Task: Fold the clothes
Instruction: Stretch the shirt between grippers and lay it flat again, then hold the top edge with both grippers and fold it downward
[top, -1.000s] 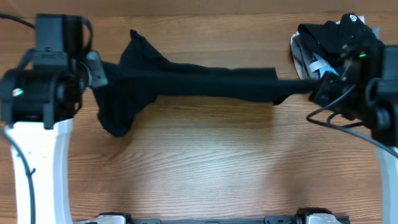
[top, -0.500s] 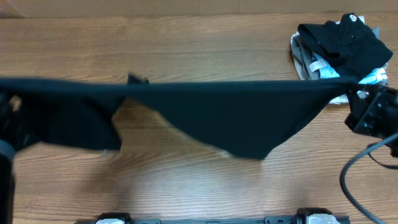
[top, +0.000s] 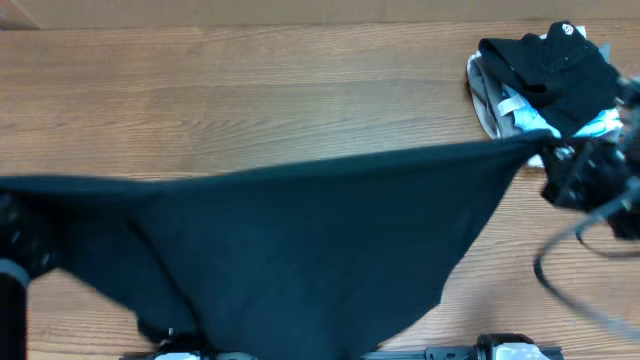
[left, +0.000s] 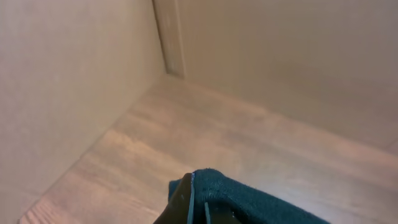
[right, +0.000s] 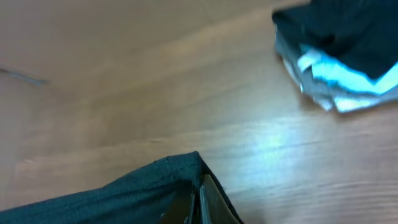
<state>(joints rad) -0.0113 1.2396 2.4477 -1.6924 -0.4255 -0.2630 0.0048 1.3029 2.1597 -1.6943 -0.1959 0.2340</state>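
Wood-grain tbl (top: 300, 90) — thin black T-shirt (top: 300, 240) spread wide, top edge taut.

T-shirt (top: 300, 240): over table (top: 250, 90), left to right | garment pile (top: 545, 75): behind its right end

The T-shirt (top: 330, 230) is plain black, the bench (top: 300, 90) brown wood grain, and the pile (top: 545, 75) black with a white logo (top: 562, 31), light blue and grey.

Black T-shirt (top: 300, 240) stretched left to right, curtains near half of worktop (top: 250, 90). Far half open for passage. Garment pile (top: 545, 80) blocks far right corner.
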